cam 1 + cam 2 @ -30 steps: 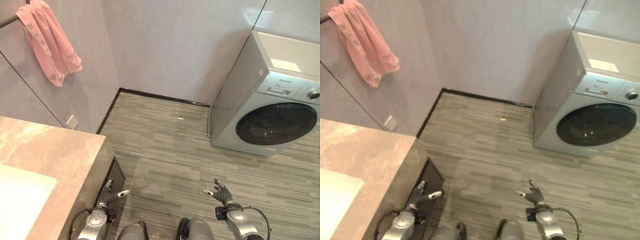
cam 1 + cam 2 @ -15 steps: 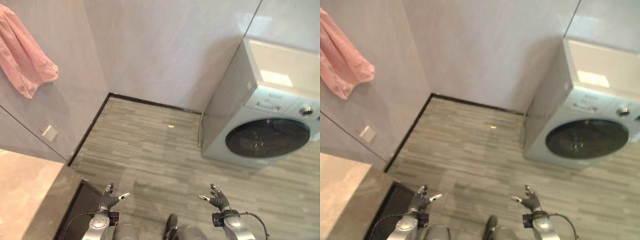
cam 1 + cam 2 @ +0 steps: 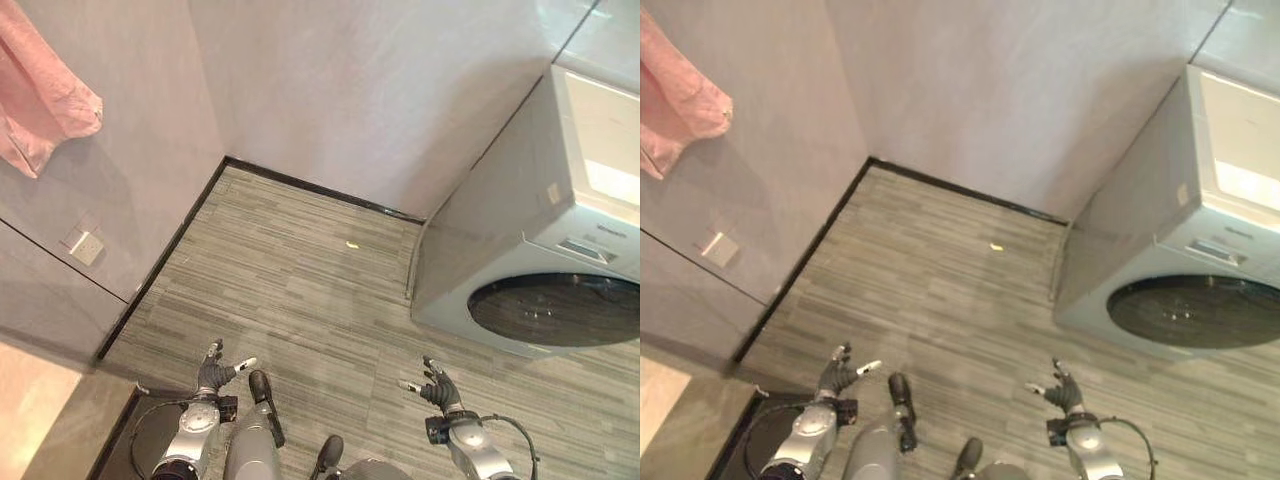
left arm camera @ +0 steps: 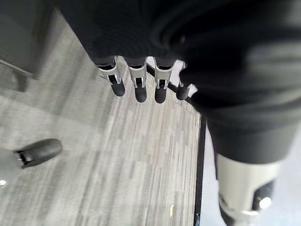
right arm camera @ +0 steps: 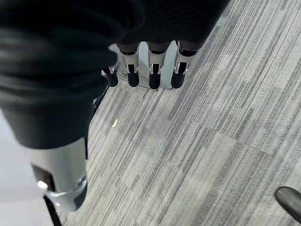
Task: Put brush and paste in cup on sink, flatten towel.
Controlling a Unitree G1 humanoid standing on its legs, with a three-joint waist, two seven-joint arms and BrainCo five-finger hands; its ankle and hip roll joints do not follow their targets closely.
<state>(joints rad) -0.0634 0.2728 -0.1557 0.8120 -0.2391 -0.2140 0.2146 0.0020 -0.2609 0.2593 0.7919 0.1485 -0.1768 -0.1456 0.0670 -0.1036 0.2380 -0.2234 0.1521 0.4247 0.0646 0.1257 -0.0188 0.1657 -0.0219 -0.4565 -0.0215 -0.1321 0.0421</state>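
One pink towel [image 3: 45,95] hangs bunched against the wall at the upper left, its lower edge crumpled and uneven, well apart from both hands. One washing machine [image 3: 560,260] stands against the wall at the right, its round dark door facing the room. One small yellow scrap [image 3: 351,244] lies on the grey plank floor [image 3: 320,300] near the black skirting at the back wall. One pale wall socket [image 3: 84,246] sits below the towel. A corner of the stone counter [image 3: 40,420] enters at the lower left. The left hand [image 3: 213,373] hangs low beside the counter edge, fingers [image 4: 136,84] straight and slightly spread, thumb apart, holding nothing. The right hand [image 3: 437,386] hangs low at the right, fingers [image 5: 153,75] straight, thumb out, holding nothing. Open floor lies between the two hands and extends to the back wall and the machine
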